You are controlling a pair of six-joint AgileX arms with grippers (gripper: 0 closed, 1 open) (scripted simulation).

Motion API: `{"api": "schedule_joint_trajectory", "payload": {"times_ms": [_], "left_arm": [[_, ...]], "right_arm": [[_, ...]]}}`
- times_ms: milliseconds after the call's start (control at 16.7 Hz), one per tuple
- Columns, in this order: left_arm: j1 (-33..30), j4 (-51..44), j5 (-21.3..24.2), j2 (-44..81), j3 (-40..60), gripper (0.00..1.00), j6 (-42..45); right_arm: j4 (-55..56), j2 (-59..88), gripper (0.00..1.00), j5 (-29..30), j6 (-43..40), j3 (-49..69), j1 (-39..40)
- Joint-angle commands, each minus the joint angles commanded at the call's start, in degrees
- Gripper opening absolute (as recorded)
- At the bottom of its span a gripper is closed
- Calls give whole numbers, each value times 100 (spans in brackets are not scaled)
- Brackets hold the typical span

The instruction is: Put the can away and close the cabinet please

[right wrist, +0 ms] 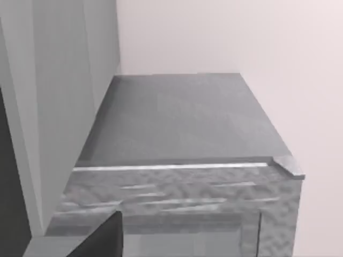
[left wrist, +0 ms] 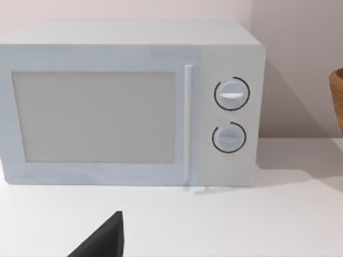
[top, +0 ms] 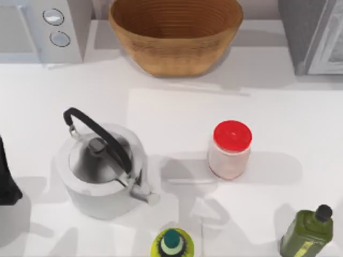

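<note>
The can is out of view. The grey cabinet (top: 313,37) stands at the table's back right corner, with a pale panel (top: 331,45) on its right side; I cannot tell if that door is open. The right wrist view looks down on the cabinet's grey top (right wrist: 182,118) from close by, with one dark finger (right wrist: 102,241) of my right gripper at the picture's edge. My left arm (top: 6,176) sits at the table's left edge, and one dark finger (left wrist: 104,241) of its gripper shows in front of the white microwave (left wrist: 134,107).
A steel kettle (top: 104,166) with a black handle stands left of centre. A white jar with a red lid (top: 230,150) is right of centre. A wicker basket (top: 176,32) sits at the back, a yellow-green bottle (top: 172,243) and an olive oil bottle (top: 308,231) at the front.
</note>
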Motion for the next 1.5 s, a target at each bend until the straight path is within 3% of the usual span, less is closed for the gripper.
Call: {"api": "schedule_joint_trajectory", "payload": {"times_ms": [360, 900, 1140, 1500], "left_arm": [[0, 0, 0, 0, 0, 100, 0], [0, 0, 0, 0, 0, 100, 0], [0, 0, 0, 0, 0, 100, 0], [0, 0, 0, 0, 0, 100, 0]], "right_arm": [[-51, -65, 100, 2606, -66, 137, 2284], [-179, -279, 100, 6492, 39, -80, 6541], [-197, -378, 100, 7283, -19, -209, 7403], [-227, -486, 100, 7429, -91, -156, 7338]]}}
